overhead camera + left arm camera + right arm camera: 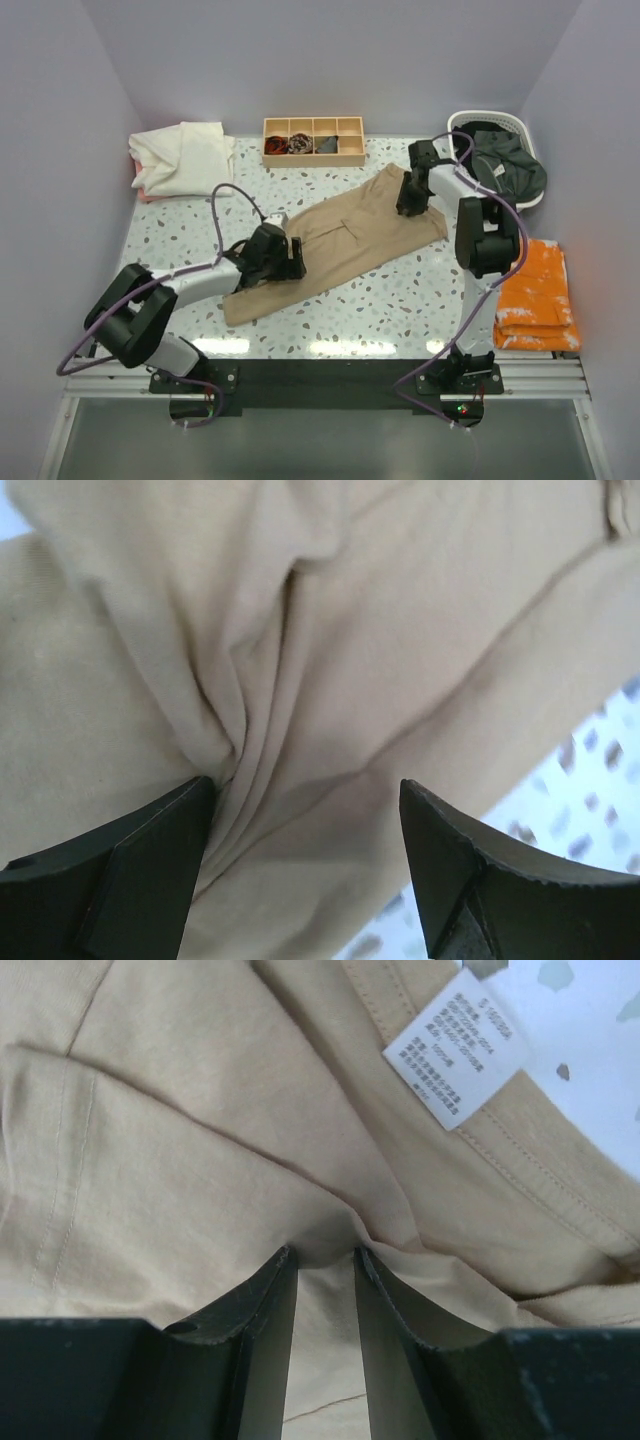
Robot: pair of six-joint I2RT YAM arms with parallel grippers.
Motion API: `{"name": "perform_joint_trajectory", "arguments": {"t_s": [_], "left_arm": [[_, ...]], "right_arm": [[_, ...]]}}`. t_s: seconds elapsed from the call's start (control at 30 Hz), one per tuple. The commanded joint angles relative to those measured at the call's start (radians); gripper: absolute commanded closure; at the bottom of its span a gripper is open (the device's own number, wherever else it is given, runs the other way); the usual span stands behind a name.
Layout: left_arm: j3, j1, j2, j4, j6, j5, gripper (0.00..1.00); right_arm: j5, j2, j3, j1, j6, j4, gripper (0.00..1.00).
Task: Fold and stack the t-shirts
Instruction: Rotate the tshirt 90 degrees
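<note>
While my right pincer (326, 1260) is part open over a fold near its white label (457, 1048), the tan t-shirt (345, 232) lies rumpled diagonally across the speckled table (400, 300); my left pincer (305, 800) stands apart over its creases.

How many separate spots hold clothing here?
4: tan shirt mid-table, cream pile far left, dark clothes in the far-right basket, orange stack near right. Piles may hide more.

I see the tan cloth t-shirt (340, 238) central on the tabletop (400, 300), the wooden divided tray (313, 158) behind, at the far edge.
</note>
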Motion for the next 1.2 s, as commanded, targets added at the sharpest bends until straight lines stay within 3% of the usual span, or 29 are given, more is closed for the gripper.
{"name": "perform_joint_trajectory", "arguments": {"t_s": [0.0, 0.3, 0.57, 0.67, 0.83, 1.0, 1.17], "left_arm": [[-0.156, -0.165, -0.059, -0.218, -0.180, 0.170, 0.19], [-0.269, -0.504, -0.234, -0.224, -0.382, 0.307, 0.19], [-0.027, -0.587, -0.182, -0.359, -0.280, 0.247, 0.20], [0.089, -0.571, -0.166, -0.451, -0.214, 0.121, 0.18], [0.292, -0.393, -0.142, -0.541, -0.049, 0.012, 0.16], [0.415, -0.180, -0.072, -0.372, 0.128, 0.046, 0.14], [0.583, -0.112, 0.160, -0.222, 0.282, 0.156, 0.16]], "right_arm": [[0.024, 0.071, 0.129, 0.011, -0.041, -0.074, 0.66], [-0.047, 0.283, 0.491, 0.121, -0.134, -0.248, 0.66], [-0.133, 0.424, 0.729, 0.216, -0.206, -0.312, 0.65], [-0.146, 0.336, 0.648, 0.213, -0.225, -0.194, 0.66], [-0.120, 0.075, 0.417, 0.189, -0.220, -0.003, 0.64], [-0.018, -0.179, 0.251, 0.172, -0.214, -0.002, 0.63], [0.030, -0.388, -0.011, 0.174, -0.159, -0.015, 0.63]]}}
